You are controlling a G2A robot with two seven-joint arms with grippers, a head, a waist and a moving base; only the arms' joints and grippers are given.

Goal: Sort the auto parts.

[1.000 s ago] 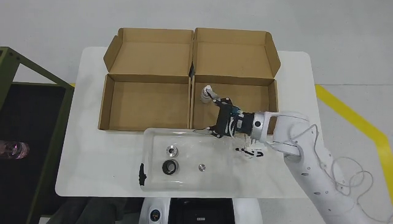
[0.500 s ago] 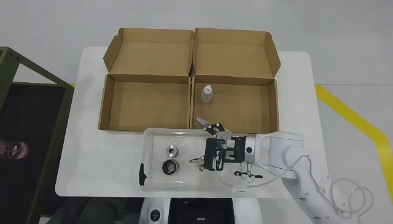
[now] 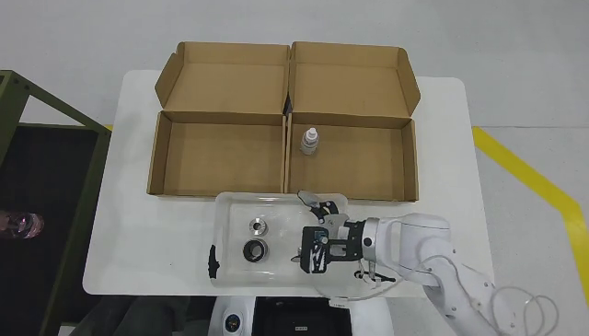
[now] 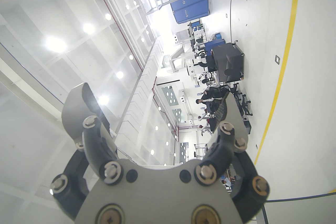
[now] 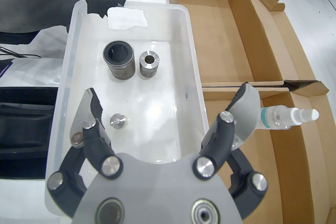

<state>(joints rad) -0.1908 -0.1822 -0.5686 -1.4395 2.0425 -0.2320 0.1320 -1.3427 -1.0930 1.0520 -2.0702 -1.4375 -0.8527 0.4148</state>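
While the left gripper (image 4: 155,93) points away, fingers spread, the near clear plastic bin (image 5: 194,70) holds a dark grooved bearing (image 5: 119,59) and bored steel bushing (image 5: 149,63) at left, a small polished stud (image 5: 117,121) rightward. The right gripper (image 5: 168,91) hangs above, fingers apart, empty; next, probably, it must lower squarely onto that stud. The right cardboard box (image 5: 288,154) holds 1 spray bottle (image 5: 283,116).

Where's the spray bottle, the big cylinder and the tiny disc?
spray bottle (image 5: 278,117), right wrist view, clear body.
big cylinder (image 5: 122,69), right wrist view, side wall.
tiny disc (image 5: 117,120), right wrist view, top face.
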